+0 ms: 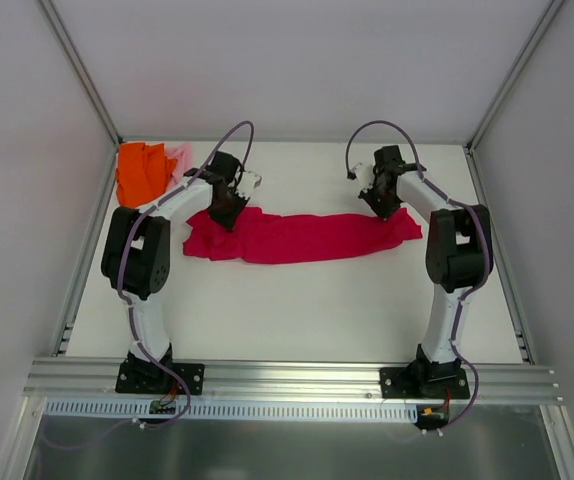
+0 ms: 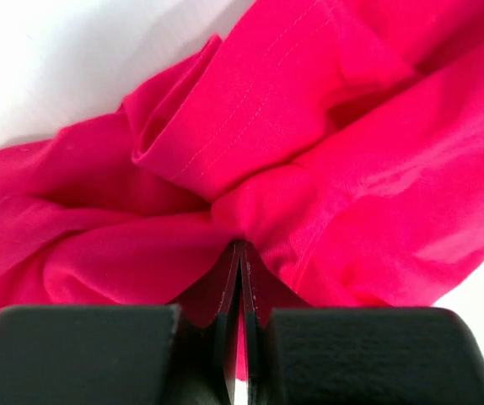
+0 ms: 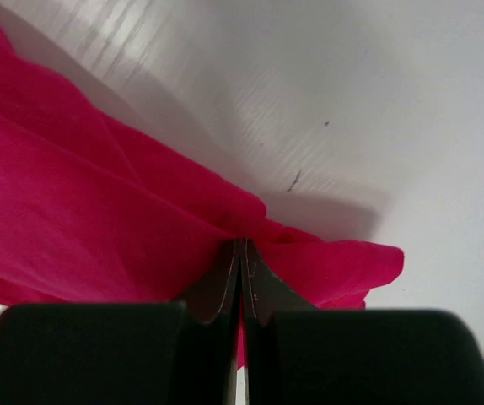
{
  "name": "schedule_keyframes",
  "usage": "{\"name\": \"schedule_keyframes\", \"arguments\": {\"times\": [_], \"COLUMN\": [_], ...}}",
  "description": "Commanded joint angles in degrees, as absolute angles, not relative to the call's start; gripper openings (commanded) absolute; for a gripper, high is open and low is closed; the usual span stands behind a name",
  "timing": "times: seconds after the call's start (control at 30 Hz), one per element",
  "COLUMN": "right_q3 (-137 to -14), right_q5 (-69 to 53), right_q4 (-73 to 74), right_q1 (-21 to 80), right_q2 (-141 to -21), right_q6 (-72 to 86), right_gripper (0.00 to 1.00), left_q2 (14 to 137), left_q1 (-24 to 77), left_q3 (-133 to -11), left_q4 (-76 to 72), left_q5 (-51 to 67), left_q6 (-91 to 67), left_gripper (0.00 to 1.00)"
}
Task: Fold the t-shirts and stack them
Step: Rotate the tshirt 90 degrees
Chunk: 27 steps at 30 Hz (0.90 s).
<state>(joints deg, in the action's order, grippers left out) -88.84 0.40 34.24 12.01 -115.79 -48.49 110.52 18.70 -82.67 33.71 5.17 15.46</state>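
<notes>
The left fingers (image 2: 239, 261) are clamped on a bunched fold of the crimson-red t-shirt (image 2: 309, 126), and the right fingers (image 3: 240, 257) are clamped on its opposite end — both pairs closed tight on cloth. Only in the top view is the shirt seen stretched as a band across the tabletop (image 1: 297, 310) between them, with the orange t-shirt (image 1: 140, 172) and a scrap of pale pink t-shirt (image 1: 179, 157) heaped at the far left corner.
</notes>
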Motion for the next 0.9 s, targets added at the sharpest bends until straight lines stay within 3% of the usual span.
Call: {"name": "schedule_keyframes", "arguments": {"times": [0.0,0.4,0.57,0.87], "right_q3": [-89.65,-87.80,-86.40,-77.96], "right_q5": [-3.69,-5.19,-6.41,-6.24], "right_q4": [39.46,49.73,54.75,57.65], "right_q1": [12.30,12.83,14.06,19.07], "right_q2": [-114.88,-116.72,-115.40,-106.27], "right_q6": [-48.78,-53.52,-56.33,-59.15], "right_gripper": [0.01,0.01,0.01,0.01], "left_q2": [112.06,117.25,120.58,126.02], "left_q1": [18.72,18.72,18.37,19.51], "left_q3": [-83.94,-86.30,-93.85,-106.85], "left_q4": [36.04,38.14,41.03,42.00], "left_q5": [3.43,0.35,-6.14,-7.03], "left_q6": [16.08,17.49,19.60,16.08], "left_gripper": [0.00,0.00,0.00,0.00]}}
